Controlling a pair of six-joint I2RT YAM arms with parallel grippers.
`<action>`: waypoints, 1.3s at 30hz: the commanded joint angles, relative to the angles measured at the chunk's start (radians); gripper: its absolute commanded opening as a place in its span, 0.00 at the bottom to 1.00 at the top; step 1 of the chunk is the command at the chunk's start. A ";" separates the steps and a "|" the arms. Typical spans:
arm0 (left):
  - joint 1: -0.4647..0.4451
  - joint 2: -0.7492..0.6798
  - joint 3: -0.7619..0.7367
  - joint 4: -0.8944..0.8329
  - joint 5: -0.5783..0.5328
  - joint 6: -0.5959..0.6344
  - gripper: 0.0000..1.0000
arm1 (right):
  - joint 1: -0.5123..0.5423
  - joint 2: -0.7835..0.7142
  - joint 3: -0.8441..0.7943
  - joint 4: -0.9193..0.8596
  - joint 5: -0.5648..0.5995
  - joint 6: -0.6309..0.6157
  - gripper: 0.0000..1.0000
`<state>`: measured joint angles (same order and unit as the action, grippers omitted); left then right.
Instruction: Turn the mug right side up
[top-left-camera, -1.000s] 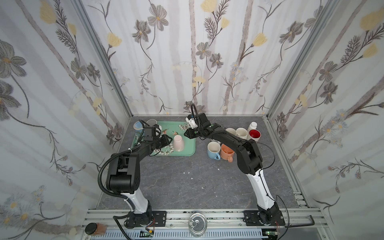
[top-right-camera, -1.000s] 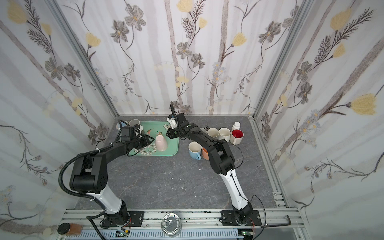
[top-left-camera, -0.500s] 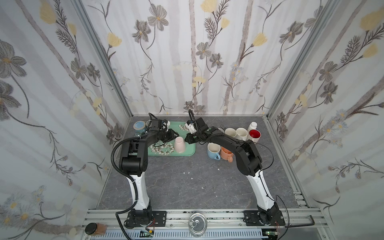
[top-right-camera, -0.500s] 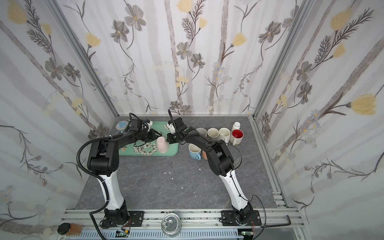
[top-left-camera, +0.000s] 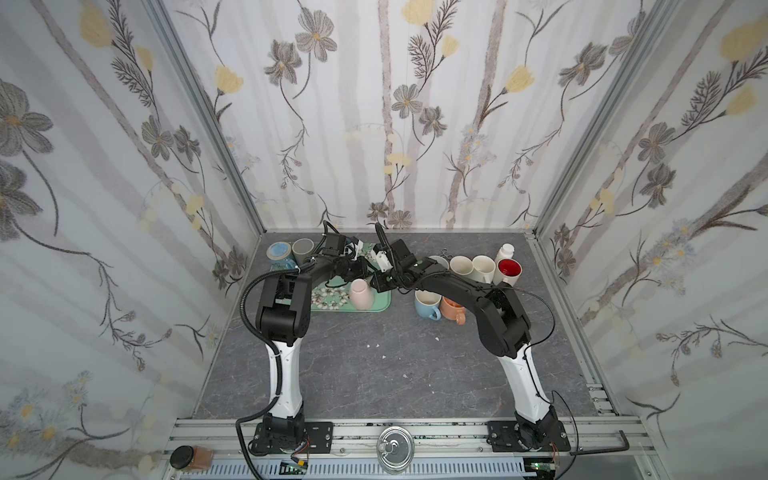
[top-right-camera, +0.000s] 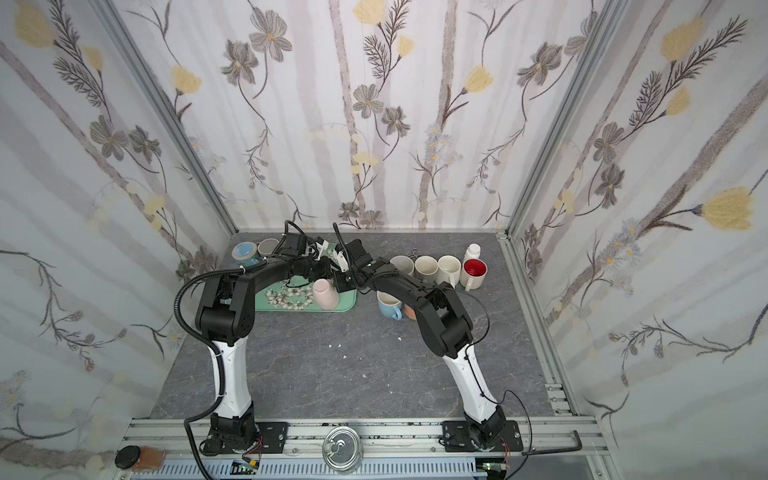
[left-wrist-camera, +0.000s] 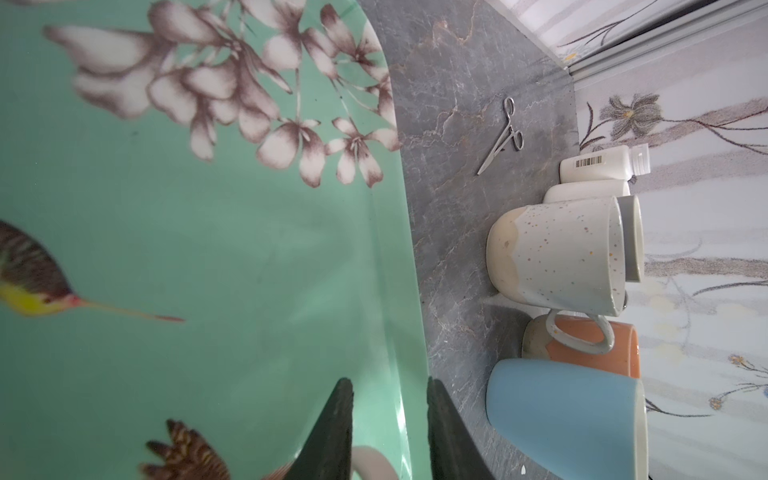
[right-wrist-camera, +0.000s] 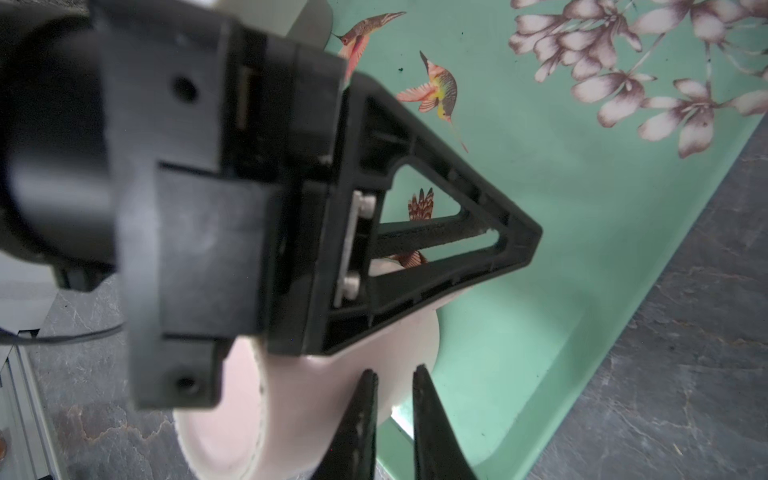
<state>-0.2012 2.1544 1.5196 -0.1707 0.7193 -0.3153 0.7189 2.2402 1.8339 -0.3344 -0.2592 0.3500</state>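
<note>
**Mug (top-left-camera: 360, 293): both claws close in**

It has shifted slightly, base up, on the tray's (top-left-camera: 380, 302) near right corner. The left claw (left-wrist-camera: 388, 382) has edged right, jaws part open. The right claw (right-wrist-camera: 395, 370), nearly closed, has come nearer; grip unclear. Lifting and inversion remain.

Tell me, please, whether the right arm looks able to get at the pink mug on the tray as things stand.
Probably yes: the right pincer sits right beside the pink mug, but the left pincer is close by too and crowds the approach.
</note>
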 joint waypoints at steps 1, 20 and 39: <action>0.002 0.010 0.043 -0.044 -0.038 0.004 0.36 | -0.013 -0.021 -0.005 0.022 0.009 0.040 0.18; 0.085 -0.423 -0.271 -0.137 -0.263 0.059 0.40 | -0.094 0.165 0.287 -0.019 -0.173 -0.061 0.19; -0.034 -0.715 -0.762 0.134 -0.186 -0.166 0.40 | -0.085 0.295 0.363 -0.027 -0.341 -0.109 0.18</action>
<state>-0.2344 1.4273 0.7601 -0.1284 0.5072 -0.4496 0.6357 2.5549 2.2200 -0.3351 -0.5591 0.2745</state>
